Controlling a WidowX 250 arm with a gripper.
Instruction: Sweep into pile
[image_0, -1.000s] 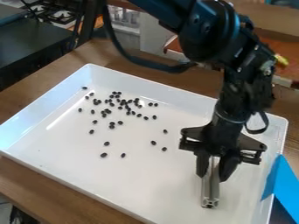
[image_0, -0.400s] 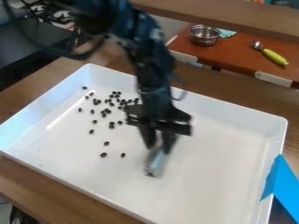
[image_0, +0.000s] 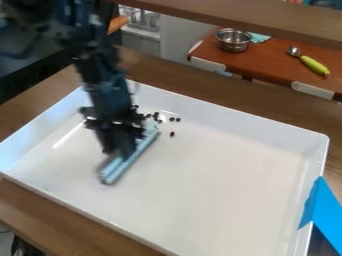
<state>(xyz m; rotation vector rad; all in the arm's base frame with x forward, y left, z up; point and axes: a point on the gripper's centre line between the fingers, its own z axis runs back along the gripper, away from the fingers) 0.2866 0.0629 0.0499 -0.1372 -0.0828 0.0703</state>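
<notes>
Over the left part of the white tray (image_0: 220, 185), my gripper (image_0: 121, 152) is shut on a silver metal bar (image_0: 130, 159). The bar lies low at the tray floor, slanting from lower left to upper right. Several small dark beans (image_0: 172, 134) show just right of the bar's upper end, toward the back of the tray, and a few more peek out beside the arm. The arm and bar hide the tray floor to their left in part, so I cannot tell how many beans are behind them.
The tray's raised walls stand on all sides. Blue tape (image_0: 322, 210) is at its right edge. Behind, on a red-brown surface, are a metal pot (image_0: 234, 40) and a spoon with a green handle (image_0: 314, 65).
My gripper has swept from the right side of the tray to the left with the bar, which has turned to a diagonal. Beans from the tray's middle and front no longer lie where they were.
</notes>
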